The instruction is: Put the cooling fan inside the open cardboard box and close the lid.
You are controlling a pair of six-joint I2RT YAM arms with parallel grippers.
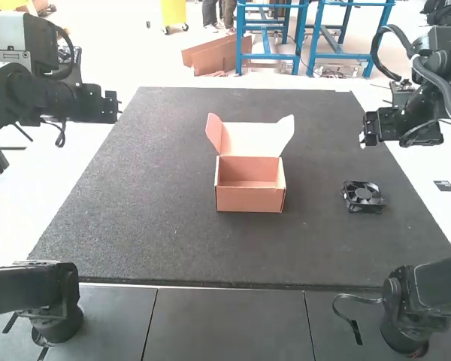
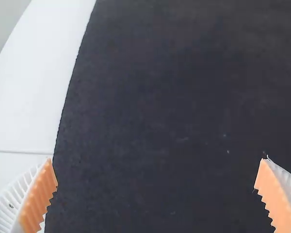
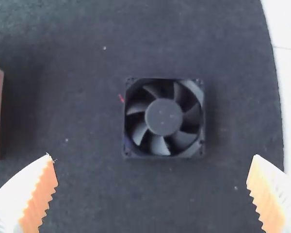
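Step in hand, as I read it: R arm to pick up the fan. The black square plastic cooling fan [image 3: 164, 118] lies flat, blades up, on the black textured mat [image 1: 135, 210]. It sits toward the counter's [image 1: 15, 195] right edge, near but apart from the open brown cardboard box [image 1: 249, 184] at the counter's middle.

The right gripper [image 3: 153, 199] hangs over the fan w/ fingers spread wide, nothing held. The left gripper [image 2: 155, 199] is also spread wide and empty, over bare mat by the left edge.

To do it well:
- Come straight down and centre on the hub.
- Take the frame on 2 opposite flat sides, not across corners and not on the blades. The spread looks ample for the frame.
- The fan is low and flat, so the fingertips prob. need to get right down near the mat before closing. A shallow grip could slip off the rim.
- Lift level. The box mouth faces up and the lid [image 1: 249, 135] stands up on the far side, so approach from the near or right side to avoid knocking the lid.

Count:
- 1 fan.
- 1 box w/ 1 lid, which has 2 small ear tabs at its top corners.
- 1 mat.
- 2 arms, 2 grippers.
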